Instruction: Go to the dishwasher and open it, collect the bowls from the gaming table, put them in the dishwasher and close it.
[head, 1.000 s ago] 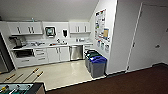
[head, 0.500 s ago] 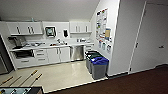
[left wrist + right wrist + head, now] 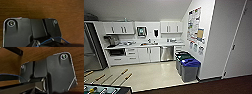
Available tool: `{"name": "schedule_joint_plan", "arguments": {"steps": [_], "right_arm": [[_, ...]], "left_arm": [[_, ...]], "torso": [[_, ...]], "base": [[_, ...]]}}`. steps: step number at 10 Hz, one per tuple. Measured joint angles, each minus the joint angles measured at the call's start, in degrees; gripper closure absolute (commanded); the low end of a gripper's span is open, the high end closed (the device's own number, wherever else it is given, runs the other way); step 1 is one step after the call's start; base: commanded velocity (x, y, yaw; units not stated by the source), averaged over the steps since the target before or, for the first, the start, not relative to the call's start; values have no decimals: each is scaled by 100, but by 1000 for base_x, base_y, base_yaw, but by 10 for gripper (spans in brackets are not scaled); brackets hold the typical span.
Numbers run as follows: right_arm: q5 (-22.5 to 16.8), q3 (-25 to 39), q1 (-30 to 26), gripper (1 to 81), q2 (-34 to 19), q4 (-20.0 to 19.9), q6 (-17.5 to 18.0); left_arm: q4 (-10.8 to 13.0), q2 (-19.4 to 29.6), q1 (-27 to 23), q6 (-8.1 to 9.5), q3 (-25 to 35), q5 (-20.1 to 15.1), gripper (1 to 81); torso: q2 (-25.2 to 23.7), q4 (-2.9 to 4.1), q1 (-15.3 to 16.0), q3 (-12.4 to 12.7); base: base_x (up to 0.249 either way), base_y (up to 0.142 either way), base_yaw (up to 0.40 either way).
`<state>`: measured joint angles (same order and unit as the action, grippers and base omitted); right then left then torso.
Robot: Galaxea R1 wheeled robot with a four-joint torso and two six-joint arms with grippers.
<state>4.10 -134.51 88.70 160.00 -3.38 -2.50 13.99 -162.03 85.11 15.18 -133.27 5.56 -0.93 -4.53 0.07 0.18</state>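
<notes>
Since the earlier frames our whole view has swung slightly, so the camera moved, not the kitchen. We see the dishwasher (image 3: 166,53) shut under the counter (image 3: 159,45), between white cabinets (image 3: 150,54) and drawers, well ahead across the pale floor (image 3: 151,75). Recycling bins (image 3: 187,66) stand by the wall. For both our grippers, we cannot tell open from closed.
</notes>
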Motion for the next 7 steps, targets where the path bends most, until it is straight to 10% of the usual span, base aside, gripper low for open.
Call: {"name": "schedule_joint_plan", "arguments": {"steps": [7], "right_arm": [[-2,-9,20,10,-11,0,0]], "left_arm": [[0,1,-15,0,0,4,10]], "torso": [[0,0,0,0]], "base": [[146,0,0]]}}
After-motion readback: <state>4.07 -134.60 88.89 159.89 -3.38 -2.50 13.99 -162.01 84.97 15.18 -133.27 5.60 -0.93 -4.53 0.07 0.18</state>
